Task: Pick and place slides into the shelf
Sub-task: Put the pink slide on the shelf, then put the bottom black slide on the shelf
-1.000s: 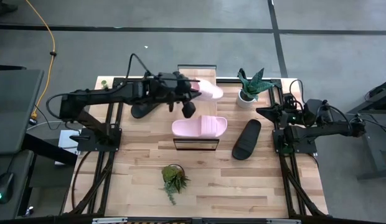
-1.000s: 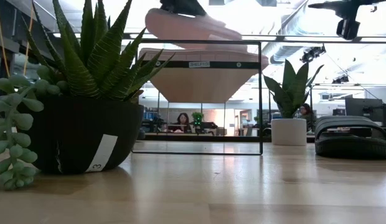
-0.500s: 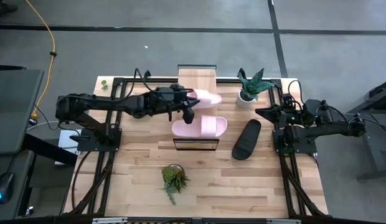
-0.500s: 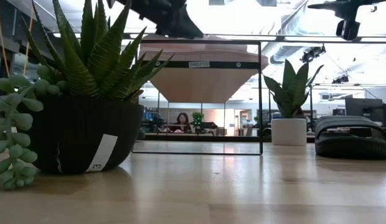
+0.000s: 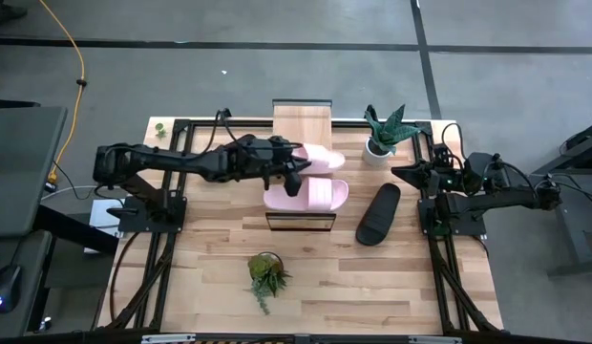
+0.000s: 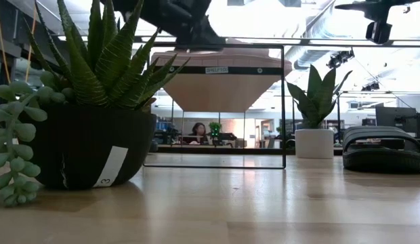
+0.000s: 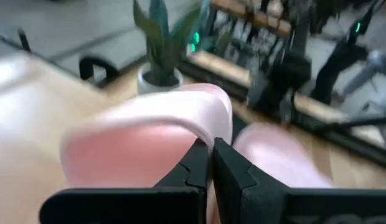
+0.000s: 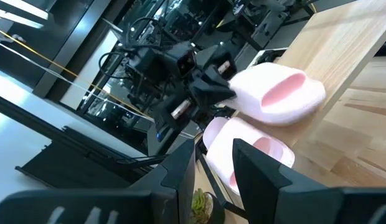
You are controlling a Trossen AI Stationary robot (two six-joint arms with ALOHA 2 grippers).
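We see the left gripper point(image 5: 298, 162) clenched on the far pink slide's point(image 5: 320, 158) strap; releasing it overhanging the shelf point(image 5: 303, 119) could tip it off.

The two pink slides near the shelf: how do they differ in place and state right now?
The pink slide held by the left gripper is on the shelf top; the other pink slide lies on that plank too, nearer the front edge.

The first is clamped by shut fingers at its strap, seen in the left wrist view; the second is touched by no gripper.

Both are pale pink with one wide strap.
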